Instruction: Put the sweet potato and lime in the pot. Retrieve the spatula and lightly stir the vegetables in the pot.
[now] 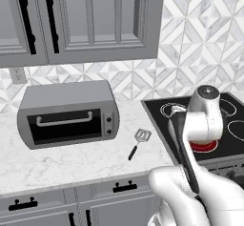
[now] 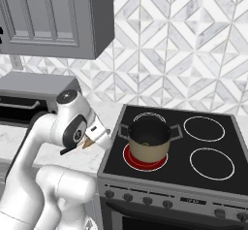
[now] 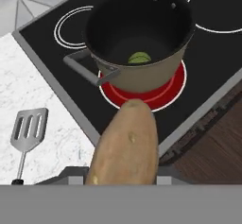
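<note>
You have the sweet potato (image 3: 125, 145) pinched in the claw (image 2: 91, 139): in the hand view the tuber stands up from the bottom edge, its tapered tip pointing at the pot (image 3: 142, 38). From the right base view, an orange-brown end of it pokes out beside the white hand, which hangs just left of the stove's (image 2: 213, 175) front left corner, short of the pot and not yet over it.

The pot sits on the front left burner (image 3: 160, 93), which glows red around its base. Its two side handles stick out to either side. Look inside it in the hand view and you see the lime (image 3: 140, 57) lying on the dark bottom, close to the wall nearest the claw; the right base view shows it as a small green speck in the same pot.

The spatula (image 1: 138, 143) lies flat on the marble surface (image 1: 62, 160), between the toaster oven (image 1: 69, 113) and the stove, slotted head toward the wall and black handle toward the front edge. It is well apart from the claw and untouched.
</note>
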Controlling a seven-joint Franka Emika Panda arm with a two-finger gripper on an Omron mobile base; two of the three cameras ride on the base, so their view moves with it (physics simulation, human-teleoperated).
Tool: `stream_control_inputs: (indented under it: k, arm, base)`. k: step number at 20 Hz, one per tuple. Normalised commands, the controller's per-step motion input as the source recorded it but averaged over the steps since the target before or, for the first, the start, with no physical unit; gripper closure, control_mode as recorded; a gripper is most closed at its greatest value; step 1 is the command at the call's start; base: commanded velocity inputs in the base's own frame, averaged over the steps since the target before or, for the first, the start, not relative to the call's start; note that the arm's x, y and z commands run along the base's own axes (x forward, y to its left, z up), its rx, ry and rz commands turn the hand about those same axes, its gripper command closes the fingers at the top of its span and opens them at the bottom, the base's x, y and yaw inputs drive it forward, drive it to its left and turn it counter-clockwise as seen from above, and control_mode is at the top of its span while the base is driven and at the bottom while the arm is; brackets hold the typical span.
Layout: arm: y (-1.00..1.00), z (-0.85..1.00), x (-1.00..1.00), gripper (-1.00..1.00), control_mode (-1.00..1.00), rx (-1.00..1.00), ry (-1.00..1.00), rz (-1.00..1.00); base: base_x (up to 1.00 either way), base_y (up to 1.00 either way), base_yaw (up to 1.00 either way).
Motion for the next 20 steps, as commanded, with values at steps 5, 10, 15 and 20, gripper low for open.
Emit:
stream_control_inputs:
  k: [5,10,15,20]
  arm:
    - [-0.75,0.79,0.27,1.0,-1.0,-0.03,-0.02,-0.07]
    - [-0.63,0.24,0.74,1.0,-1.0,0.0,0.0,0.0]
    - [-0.47,-0.14,0.69,1.0,-1.0,0.0,0.0,0.0]
    - [-0.3,-0.5,0.45,1.0,-1.0,0.0,0.0,0.0]
  base:
    - [0.0,0.0,0.0]
    - [0.0,0.0,0.0]
    - [0.0,0.0,0.0]
    - [0.0,0.0,0.0]
